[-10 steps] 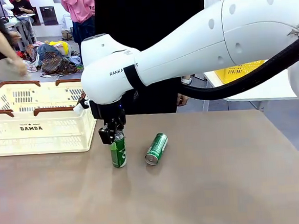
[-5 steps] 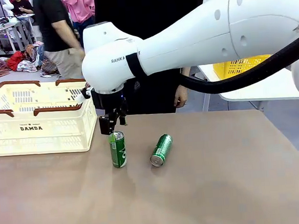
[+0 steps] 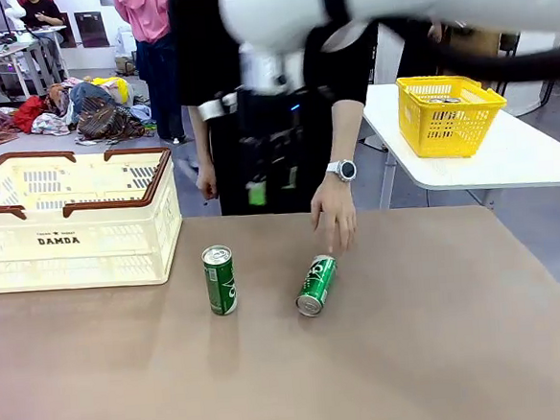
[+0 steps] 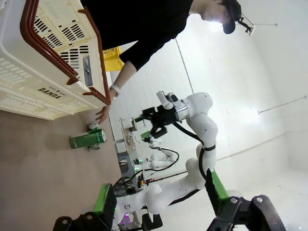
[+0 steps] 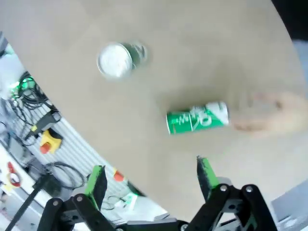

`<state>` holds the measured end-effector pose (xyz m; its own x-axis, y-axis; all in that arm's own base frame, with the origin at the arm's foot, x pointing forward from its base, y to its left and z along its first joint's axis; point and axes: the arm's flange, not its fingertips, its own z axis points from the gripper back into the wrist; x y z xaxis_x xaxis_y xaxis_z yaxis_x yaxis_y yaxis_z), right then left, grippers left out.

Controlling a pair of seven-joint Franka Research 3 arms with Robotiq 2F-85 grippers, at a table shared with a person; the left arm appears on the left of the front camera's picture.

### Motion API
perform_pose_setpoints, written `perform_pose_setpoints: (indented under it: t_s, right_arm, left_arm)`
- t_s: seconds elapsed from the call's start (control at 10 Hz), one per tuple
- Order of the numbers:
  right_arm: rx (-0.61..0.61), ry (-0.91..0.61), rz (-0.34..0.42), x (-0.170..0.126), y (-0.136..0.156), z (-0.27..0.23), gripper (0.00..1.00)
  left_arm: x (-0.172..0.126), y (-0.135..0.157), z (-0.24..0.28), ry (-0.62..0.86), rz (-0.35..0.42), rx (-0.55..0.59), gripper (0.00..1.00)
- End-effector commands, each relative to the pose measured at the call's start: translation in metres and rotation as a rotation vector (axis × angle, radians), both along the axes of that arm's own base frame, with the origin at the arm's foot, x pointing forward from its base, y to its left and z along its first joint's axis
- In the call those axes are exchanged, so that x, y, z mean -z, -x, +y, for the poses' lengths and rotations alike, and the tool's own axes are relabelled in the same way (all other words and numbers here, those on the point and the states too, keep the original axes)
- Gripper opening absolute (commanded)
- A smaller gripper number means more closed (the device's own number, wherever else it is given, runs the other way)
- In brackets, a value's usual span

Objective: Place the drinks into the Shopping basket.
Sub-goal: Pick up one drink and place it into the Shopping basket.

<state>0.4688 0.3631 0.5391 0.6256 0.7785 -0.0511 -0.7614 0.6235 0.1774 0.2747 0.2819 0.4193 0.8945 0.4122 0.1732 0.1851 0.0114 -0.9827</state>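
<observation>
The right gripper (image 5: 150, 168) is hanging released, empty; centre frame, a person's hand (image 3: 335, 216) is reaching to the lying can (image 3: 316, 285), likely repositioning it.

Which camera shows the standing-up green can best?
The front view: the standing can is sharp and whole. The right wrist view shows mostly its blurry silver top; the left wrist view shows it small and sideways.

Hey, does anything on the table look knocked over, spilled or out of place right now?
The tipped green can lies on its side near the middle of the table, a person's hand at its far end. The upright green can stands apart to its left. Both are outside the Shopping basket. No spill or dent shows.
</observation>
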Motion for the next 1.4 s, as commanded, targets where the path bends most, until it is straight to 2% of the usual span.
perform_pose_setpoints:
  t_s: [0.0, 0.2, 0.5, 0.7, 0.8, 0.9, 1.0, 1.1, 1.3]
  right_arm:
    - [0.198, -0.087, 0.092, -0.004, 0.024, -0.085, 1.0]
    - [0.389, -0.231, 0.177, -0.005, 0.039, -0.181, 1.0]
    - [0.559, -0.433, 0.285, 0.013, 0.074, -0.297, 1.0]
    - [0.669, -0.626, 0.334, 0.034, 0.109, -0.377, 1.0]
    - [0.699, -0.689, 0.347, 0.046, 0.124, -0.401, 1.0]
    - [0.654, -0.58, 0.345, 0.044, 0.132, -0.379, 1.0]
    - [0.589, -0.477, 0.292, 0.023, 0.158, -0.358, 1.0]
    - [0.629, -0.483, 0.271, 0.01, 0.182, -0.373, 1.0]
    - [0.73, -0.566, 0.307, 0.017, 0.226, -0.423, 1.0]
  left_arm:
    - [-0.002, 0.003, -0.002, 0.009, -0.015, 0.003, 1.0]
    - [-0.002, 0.003, -0.002, 0.009, -0.015, 0.003, 1.0]
    - [-0.002, 0.003, -0.002, 0.009, -0.015, 0.003, 1.0]
    - [-0.002, 0.003, -0.002, 0.009, -0.015, 0.003, 1.0]
    - [-0.002, 0.003, -0.002, 0.009, -0.015, 0.003, 1.0]
    - [-0.002, 0.003, -0.002, 0.009, -0.015, 0.003, 1.0]
    - [-0.002, 0.003, -0.002, 0.009, -0.015, 0.003, 1.0]
    - [-0.002, 0.003, -0.002, 0.009, -0.015, 0.003, 1.0]
    - [-0.002, 0.003, -0.002, 0.009, -0.015, 0.003, 1.0]
